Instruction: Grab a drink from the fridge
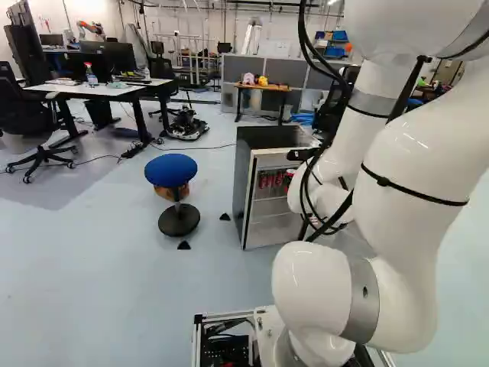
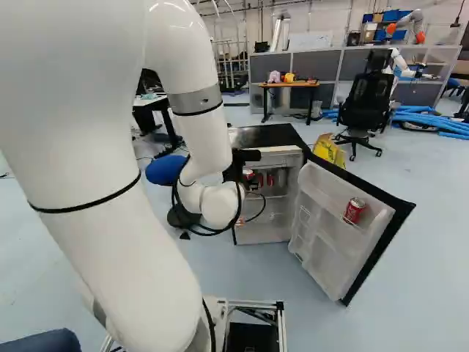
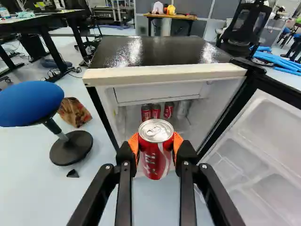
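Five red cans [image 3: 155, 153], one fridge [image 3: 164, 73], two orange pads [image 3: 133, 143].

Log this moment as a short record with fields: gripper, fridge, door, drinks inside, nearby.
gripper: orange-padded gripper shut on a red can, held upright before the opening
fridge: dark-topped fridge, open
door: fridge door swung wide, another red can on its shelf
drinks inside: at least three red cans
nearby: blue stool beside the fridge
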Tool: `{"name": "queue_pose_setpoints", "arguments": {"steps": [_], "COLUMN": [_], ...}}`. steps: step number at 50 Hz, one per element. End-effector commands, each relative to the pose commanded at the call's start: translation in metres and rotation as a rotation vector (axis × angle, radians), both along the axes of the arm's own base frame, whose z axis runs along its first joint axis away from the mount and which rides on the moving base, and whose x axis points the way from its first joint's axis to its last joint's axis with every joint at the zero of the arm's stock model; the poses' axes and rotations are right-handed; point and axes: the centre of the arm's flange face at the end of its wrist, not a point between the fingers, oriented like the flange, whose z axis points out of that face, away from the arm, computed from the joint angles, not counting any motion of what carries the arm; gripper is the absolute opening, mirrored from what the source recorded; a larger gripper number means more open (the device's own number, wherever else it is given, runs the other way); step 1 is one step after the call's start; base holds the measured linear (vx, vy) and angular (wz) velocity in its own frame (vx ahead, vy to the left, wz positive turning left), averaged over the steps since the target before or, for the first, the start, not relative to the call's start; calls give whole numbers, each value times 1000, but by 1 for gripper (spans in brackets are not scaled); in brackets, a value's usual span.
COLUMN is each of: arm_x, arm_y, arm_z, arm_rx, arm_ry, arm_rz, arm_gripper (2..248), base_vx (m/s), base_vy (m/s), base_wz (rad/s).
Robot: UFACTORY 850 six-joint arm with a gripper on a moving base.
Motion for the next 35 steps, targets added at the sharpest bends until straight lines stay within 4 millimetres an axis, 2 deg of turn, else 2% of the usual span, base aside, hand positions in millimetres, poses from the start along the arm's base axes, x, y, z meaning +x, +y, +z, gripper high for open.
{"name": "queue_pose_setpoints", "arguments": {"steps": [35], "arm_x": [7], "arm_y": [1], "arm_z": [24], "arm_rx": [-31], "arm_ry": [26], "arm_rz": [9], "arm_gripper": [93], "base_vx": [0], "base_vy": [0], "base_wz": [0]}}
